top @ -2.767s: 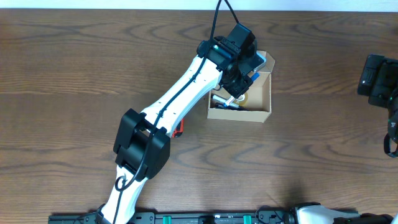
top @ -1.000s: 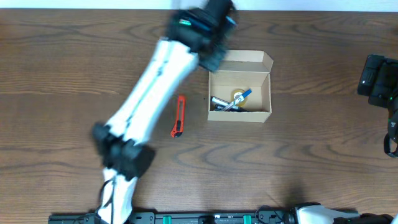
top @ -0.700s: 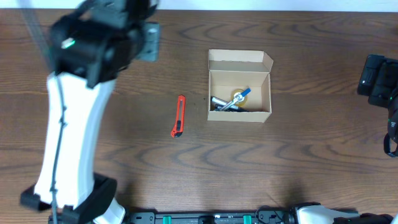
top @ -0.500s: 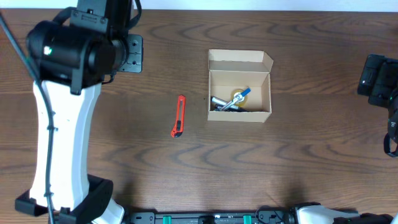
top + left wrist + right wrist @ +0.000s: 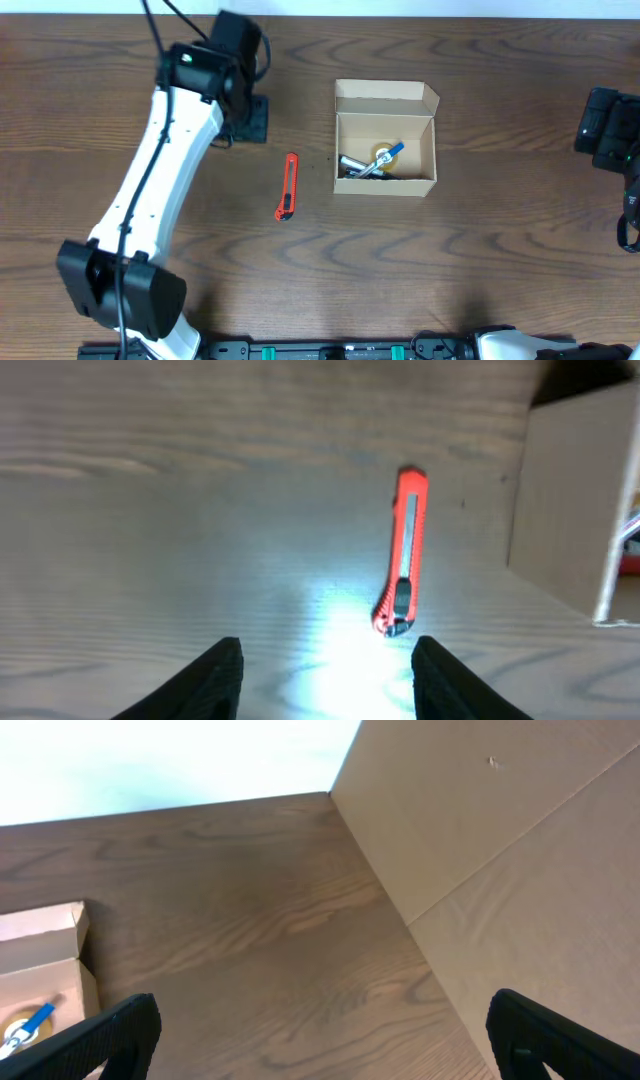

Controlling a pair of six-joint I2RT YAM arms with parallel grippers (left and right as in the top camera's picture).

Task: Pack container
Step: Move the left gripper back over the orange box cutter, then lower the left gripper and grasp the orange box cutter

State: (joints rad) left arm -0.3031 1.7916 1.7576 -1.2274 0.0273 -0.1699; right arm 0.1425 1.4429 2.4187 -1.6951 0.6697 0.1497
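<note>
The container (image 5: 385, 177) is a tan cardboard box, standing open with its flap lid (image 5: 386, 95) folded back. Inside lie a tape roll (image 5: 383, 155), a blue pen (image 5: 391, 152) and dark pens (image 5: 360, 168). An orange utility knife (image 5: 288, 186) lies on the table left of the box. My left gripper (image 5: 250, 118) hovers up-left of the knife. In the left wrist view it (image 5: 325, 672) is open and empty, with the knife (image 5: 404, 550) just ahead and the box side (image 5: 565, 500) at right. My right gripper (image 5: 325, 1040) is open and empty, far right of the container (image 5: 40, 975).
The right arm (image 5: 608, 125) rests at the table's right edge. A large cardboard panel (image 5: 500, 860) stands beyond the table's far corner in the right wrist view. Dark wood tabletop (image 5: 450, 270) surrounds the box and knife.
The left arm left the box, swung high to the far left, then came back right and down toward the knife. Box, knife and right arm have not moved.
</note>
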